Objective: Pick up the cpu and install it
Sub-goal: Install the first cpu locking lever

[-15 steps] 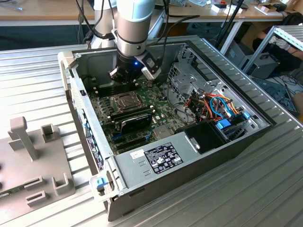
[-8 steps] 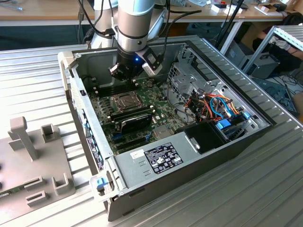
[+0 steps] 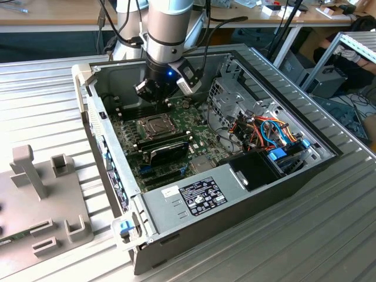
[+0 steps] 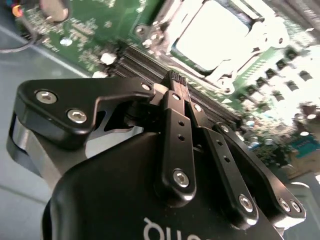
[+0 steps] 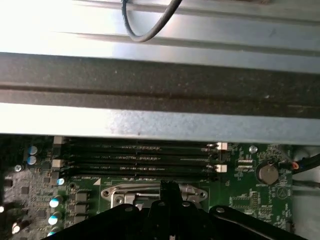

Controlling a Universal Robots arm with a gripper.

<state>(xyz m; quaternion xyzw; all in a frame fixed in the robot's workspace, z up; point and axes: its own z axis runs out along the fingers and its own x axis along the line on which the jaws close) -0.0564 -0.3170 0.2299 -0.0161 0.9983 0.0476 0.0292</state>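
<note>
My fingers are pressed together with nothing between them — in the second wrist view my gripper (image 4: 176,80) ends in a single closed black tip, and the same joined tip (image 5: 169,186) pokes up in the first wrist view. Just past that tip lie the long black memory slots (image 4: 150,62), running side by side across the green motherboard (image 4: 90,30). Beyond them is the cpu (image 4: 212,35), a pale silver square lying flat in its socket, with the metal socket frame (image 4: 235,75) around its edges. In the first wrist view the frame's edge (image 5: 150,192) sits just beside my tip, the memory slots (image 5: 140,160) further on, and a round coin cell (image 5: 266,172) off to one side.

In the exterior view I hang inside the open computer case (image 3: 176,200), my gripper (image 3: 157,97) low over the board at its far end — the socket (image 3: 154,124) just nearer the camera, a black module (image 3: 167,150) nearer still.
</note>
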